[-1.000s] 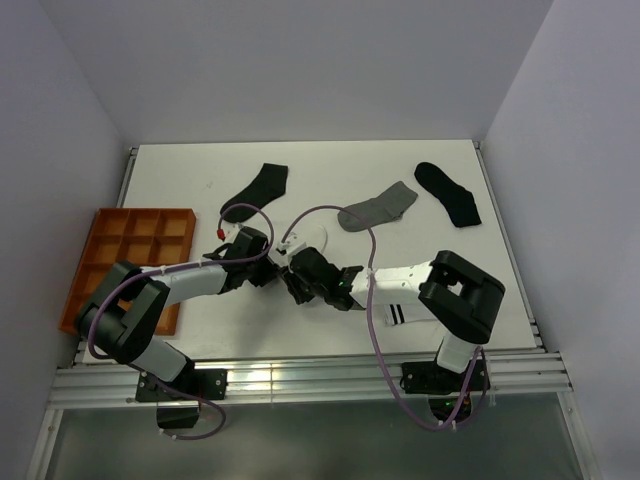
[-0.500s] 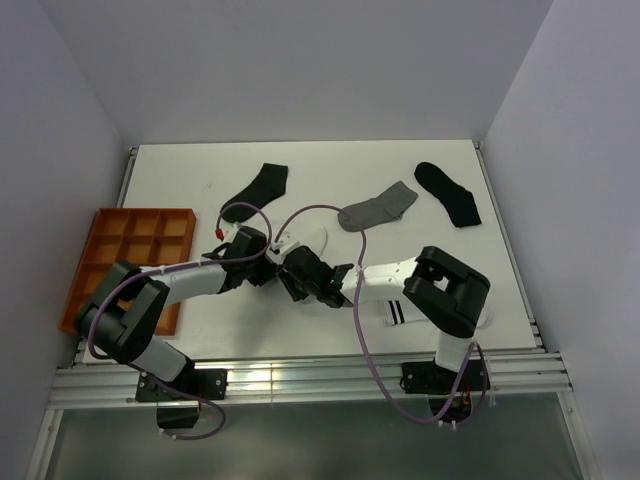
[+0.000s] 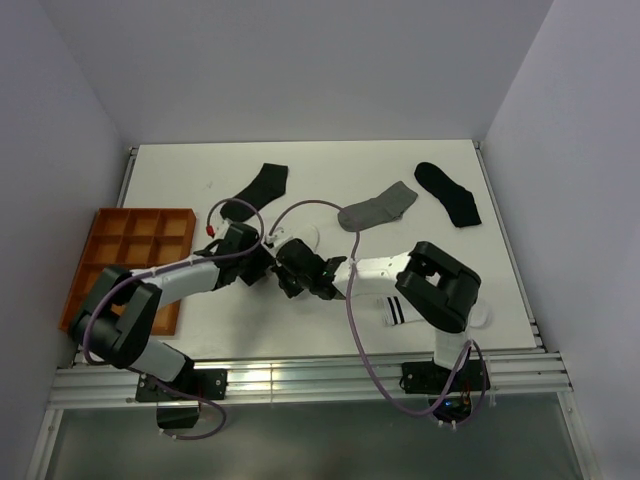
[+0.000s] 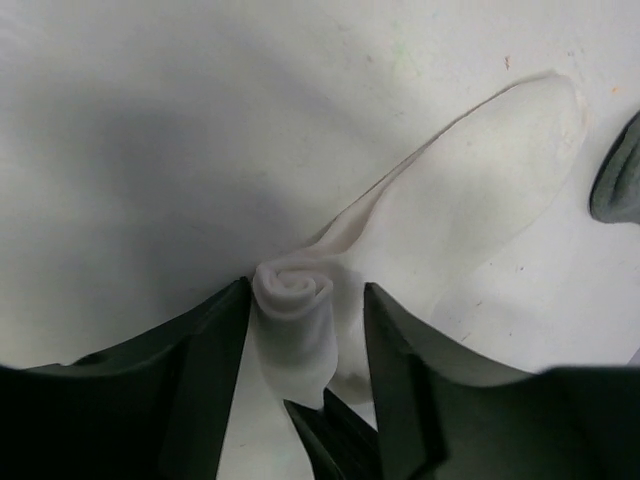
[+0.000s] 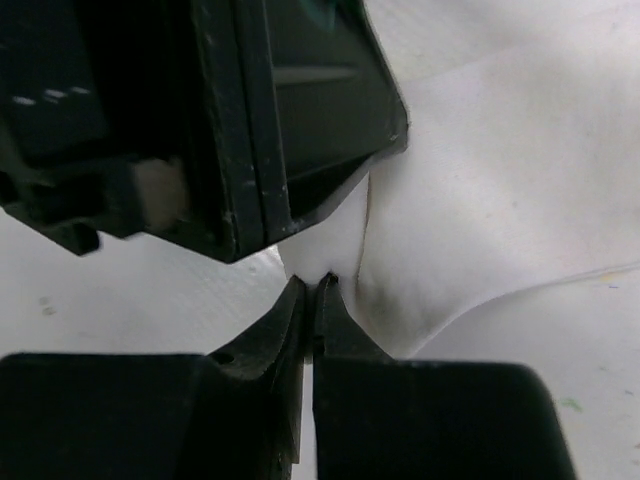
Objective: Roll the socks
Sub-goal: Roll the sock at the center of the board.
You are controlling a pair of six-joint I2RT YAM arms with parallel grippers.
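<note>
In the left wrist view the plain white sock [image 4: 470, 190] lies flat, its near end wound into a small roll [image 4: 293, 285]. My left gripper [image 4: 305, 320] is open astride that roll; its left finger [image 4: 215, 350] touches the roll and its right finger [image 4: 400, 370] stands apart from it. My right gripper [image 5: 318, 282] is shut, pinching the roll's lower edge of the white sock [image 5: 480, 180]. From above, both grippers meet at mid-table, left gripper [image 3: 262, 262] against right gripper [image 3: 290, 270]. A grey sock [image 3: 378, 208] lies flat behind them. A striped white sock [image 3: 400, 310] lies partly under the right arm.
Two black socks lie flat at the back, one on the left [image 3: 258, 188] and one on the right [image 3: 448, 192]. An orange compartment tray [image 3: 120, 260] sits at the table's left edge. Purple cables loop over both arms near the grippers.
The right gripper has slid left toward the left gripper, and its arm has folded further left. The left gripper has shifted slightly left and back. The other socks lie as before.
</note>
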